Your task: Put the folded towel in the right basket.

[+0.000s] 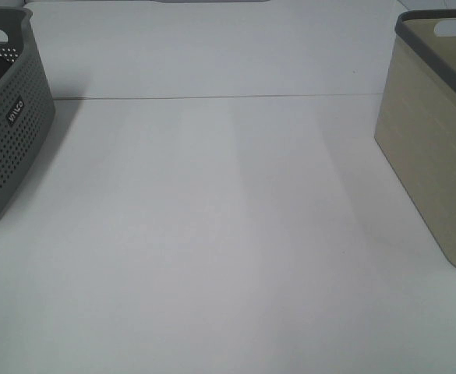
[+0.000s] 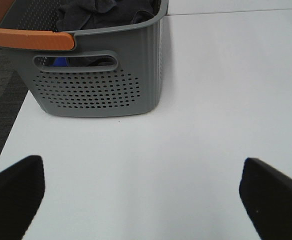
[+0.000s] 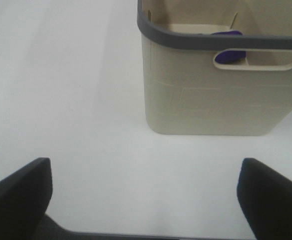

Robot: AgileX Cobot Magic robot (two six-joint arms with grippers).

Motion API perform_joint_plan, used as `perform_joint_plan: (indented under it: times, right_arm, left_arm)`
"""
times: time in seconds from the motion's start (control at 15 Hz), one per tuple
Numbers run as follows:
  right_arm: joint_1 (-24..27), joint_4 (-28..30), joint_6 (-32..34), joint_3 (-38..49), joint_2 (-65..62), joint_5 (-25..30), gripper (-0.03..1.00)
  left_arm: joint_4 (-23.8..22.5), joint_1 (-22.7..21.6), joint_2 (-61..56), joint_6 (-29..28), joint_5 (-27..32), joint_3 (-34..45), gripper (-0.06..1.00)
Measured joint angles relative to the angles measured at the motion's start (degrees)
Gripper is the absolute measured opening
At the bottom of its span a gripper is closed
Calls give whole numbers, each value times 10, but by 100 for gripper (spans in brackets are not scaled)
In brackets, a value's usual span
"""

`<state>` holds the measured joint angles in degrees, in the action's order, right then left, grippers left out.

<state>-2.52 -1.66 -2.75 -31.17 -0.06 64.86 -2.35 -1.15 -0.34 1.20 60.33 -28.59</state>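
The right basket is beige with a dark grey rim and stands at the table's right edge. In the right wrist view a purple-blue piece of cloth lies inside it and also shows through the handle slot; I cannot tell if it is folded. My right gripper is open and empty over bare table, short of the basket. My left gripper is open and empty, facing the grey perforated left basket. Neither gripper shows in the exterior high view.
The grey basket stands at the table's left edge. It has an orange handle and holds dark cloths; something blue shows through its handle slot. A white table lies between the baskets.
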Motion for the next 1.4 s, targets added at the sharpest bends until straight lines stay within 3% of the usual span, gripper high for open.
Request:
perform_joint_plan:
  times: [0.2, 1.4]
  right_arm:
    - [0, 0, 1, 46, -2, -5, 97]
    - [0, 2, 3, 50, -2, -15, 97]
  left_arm:
    - [1, 0, 0, 0, 0, 0, 99]
    - [6, 0, 0, 0, 0, 0, 99]
